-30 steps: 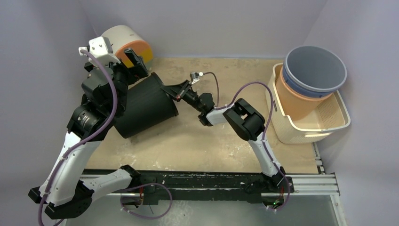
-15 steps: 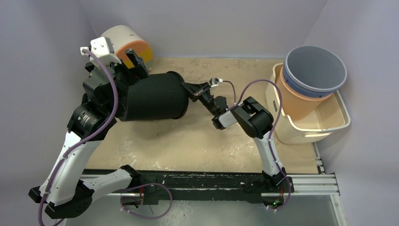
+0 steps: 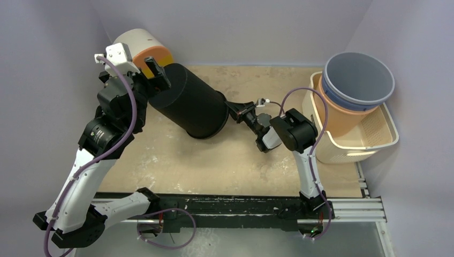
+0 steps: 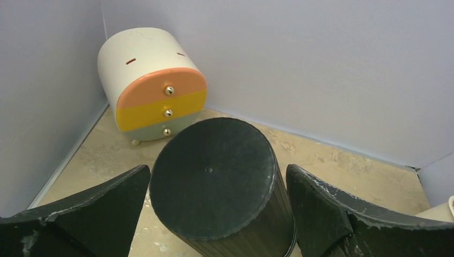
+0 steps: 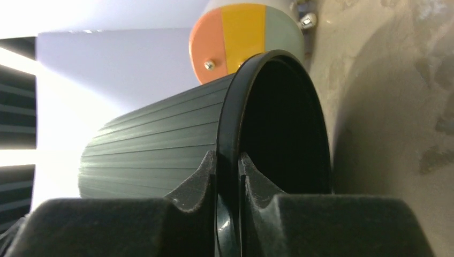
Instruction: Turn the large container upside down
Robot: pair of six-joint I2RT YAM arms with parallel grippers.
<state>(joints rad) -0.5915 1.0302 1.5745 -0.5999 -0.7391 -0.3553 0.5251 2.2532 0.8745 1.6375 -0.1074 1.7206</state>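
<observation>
Where it leans, the black container (image 3: pixel 193 107) is ribbed

Soft, even light; the right wrist view glares white, backlit.

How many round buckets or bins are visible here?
3. The black container is tilted at centre-left, its rim pinched by the right gripper. The blue bucket sits nested in the orange bucket, inside the cream basket at right. Others nested beneath may be hidden.

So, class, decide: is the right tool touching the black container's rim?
Touching. The right wrist view shows the right tool pinching the rim of the black container, one finger against the inside face and one against the outside, with no gap.
</observation>
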